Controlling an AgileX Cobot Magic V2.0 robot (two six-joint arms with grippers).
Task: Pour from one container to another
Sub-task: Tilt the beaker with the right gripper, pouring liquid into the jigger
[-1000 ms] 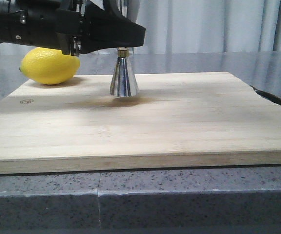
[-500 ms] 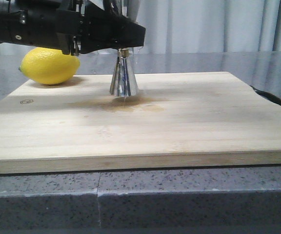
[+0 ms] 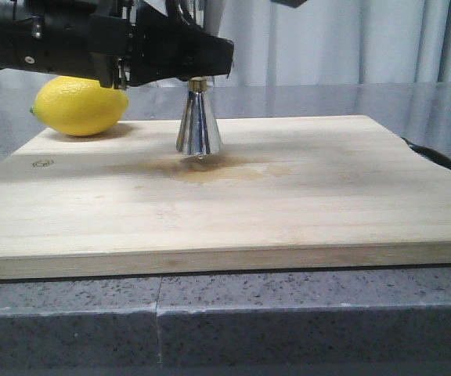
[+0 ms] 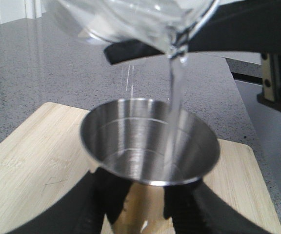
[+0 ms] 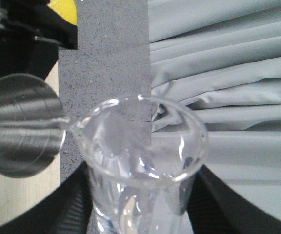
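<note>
The shiny metal jigger [image 3: 199, 125] is held just over the wooden board [image 3: 304, 196], and my left gripper [image 3: 192, 69] is shut on its narrow waist. In the left wrist view the jigger's open cup [image 4: 149, 141] sits just above my left gripper [image 4: 143, 212]. The clear glass beaker [image 4: 130, 19] is tipped over it, and a thin stream of clear liquid [image 4: 176, 92] runs from its lip into the cup. My right gripper [image 5: 140, 207] is shut on the beaker [image 5: 140, 156], its lip turned toward the jigger [image 5: 21, 124].
A yellow lemon [image 3: 81, 106] lies on the board's far left corner, behind my left arm. A wet patch [image 3: 218, 168] darkens the wood under and in front of the jigger. The board rests on a grey speckled counter [image 3: 288, 321], with a grey curtain behind.
The wet patch on the board below the jigger has grown and spread to the right. A drop now hangs at the jigger's base. My left arm has hardly moved, but the right has come down and tilted a little.
</note>
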